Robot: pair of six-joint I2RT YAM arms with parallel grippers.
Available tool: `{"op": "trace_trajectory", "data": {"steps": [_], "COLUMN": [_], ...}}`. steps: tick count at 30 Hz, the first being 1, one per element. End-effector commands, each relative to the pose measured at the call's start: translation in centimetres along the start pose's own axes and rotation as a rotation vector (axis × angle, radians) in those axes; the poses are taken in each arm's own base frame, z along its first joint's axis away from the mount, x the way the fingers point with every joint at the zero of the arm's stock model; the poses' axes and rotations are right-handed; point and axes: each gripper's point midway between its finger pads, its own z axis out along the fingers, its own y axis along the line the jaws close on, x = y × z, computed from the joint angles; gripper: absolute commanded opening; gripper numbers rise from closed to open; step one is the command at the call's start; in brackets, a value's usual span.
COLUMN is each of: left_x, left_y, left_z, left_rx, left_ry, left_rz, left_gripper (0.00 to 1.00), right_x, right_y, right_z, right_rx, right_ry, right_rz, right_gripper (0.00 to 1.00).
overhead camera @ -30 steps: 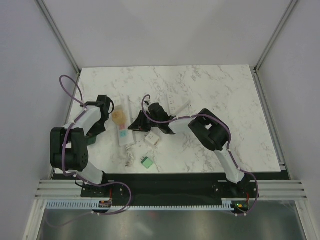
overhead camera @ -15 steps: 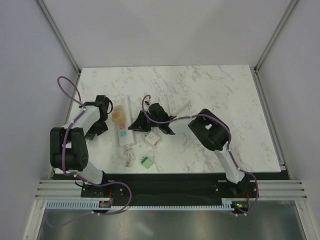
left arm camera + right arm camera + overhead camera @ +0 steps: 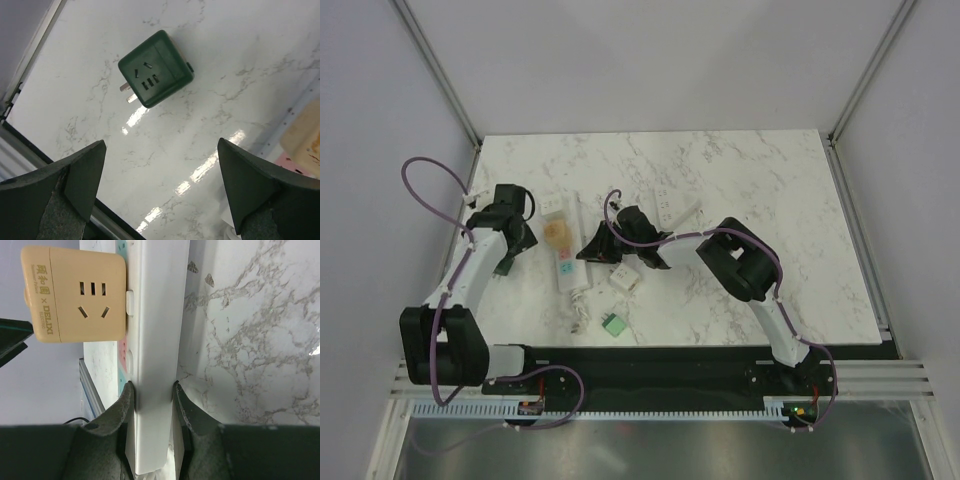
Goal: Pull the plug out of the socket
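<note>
The left arm (image 3: 470,270) reaches up along the left side of the desk (image 3: 760,200), its forearm stretched out and its wrist turned down toward the marble. The left gripper (image 3: 161,145) has its fingers (image 3: 82,172) spread as wide as they go and holds nothing. A dark green plug (image 3: 156,69) lies on the desk in front of them, touching neither finger, its two metal prongs pointing out to one side.

The right arm (image 3: 750,265) bends back on itself at the elbow and reaches left across the middle of the desk, low to the surface. The right gripper (image 3: 152,390) is closed partway onto the socket (image 3: 566,262), one finger pressed on each long side of the white strip. The socket lies flat on the left half of the desk, between the two grippers. A beige plug (image 3: 72,292) is seated in it, and pink and blue-green outlet faces show beside that plug. The socket's short cord (image 3: 578,305) trails toward the near edge.

There are two arms and two power strips: the held socket and a second white strip (image 3: 670,210) behind the right arm. There are five cube-shaped pieces: the dark green plug, the beige plug, a white cube (image 3: 624,278) at the far end of the held socket, a white cube near the right gripper, and a bright green cube (image 3: 612,325) near the front edge.
</note>
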Motion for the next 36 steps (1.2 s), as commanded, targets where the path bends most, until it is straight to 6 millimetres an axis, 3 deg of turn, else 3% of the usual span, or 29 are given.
{"op": "trace_trajectory", "data": {"steps": [1,7,14,20,28,36], "left_x": [-1.5,-1.7,0.0,1.0,-0.2,0.3], "left_y": [-1.9,-3.6,-7.4,-9.2,-10.8,-13.2], "left_z": [-1.5,-3.3,-4.7,-4.4,-5.1,-3.1], "left_rx": [0.166,0.34,0.589,0.651,0.694,0.7], "left_ry": [-0.079,-0.113,-0.071,-0.004,0.021,0.131], "left_rz": [-0.028,0.012,0.118,0.157,0.145,0.195], "left_gripper": [1.0,1.0,1.0,1.0,1.0,1.0], "right_x": [0.9,0.7,0.4,0.4,0.5,0.5], "right_y": [-2.4,-2.2,-1.8,-1.7,-1.4,-1.2], "right_z": [-0.1,-0.3,-0.6,-0.7,-0.5,-0.3], "right_rx": [0.086,0.096,0.099,0.091,0.077,0.066], "right_ry": [0.02,0.016,0.006,0.005,0.016,0.018], "right_rz": [-0.023,-0.03,-0.033,-0.033,-0.032,-0.032], "right_gripper": [0.0,0.0,0.0,0.0,0.0,0.0]}}
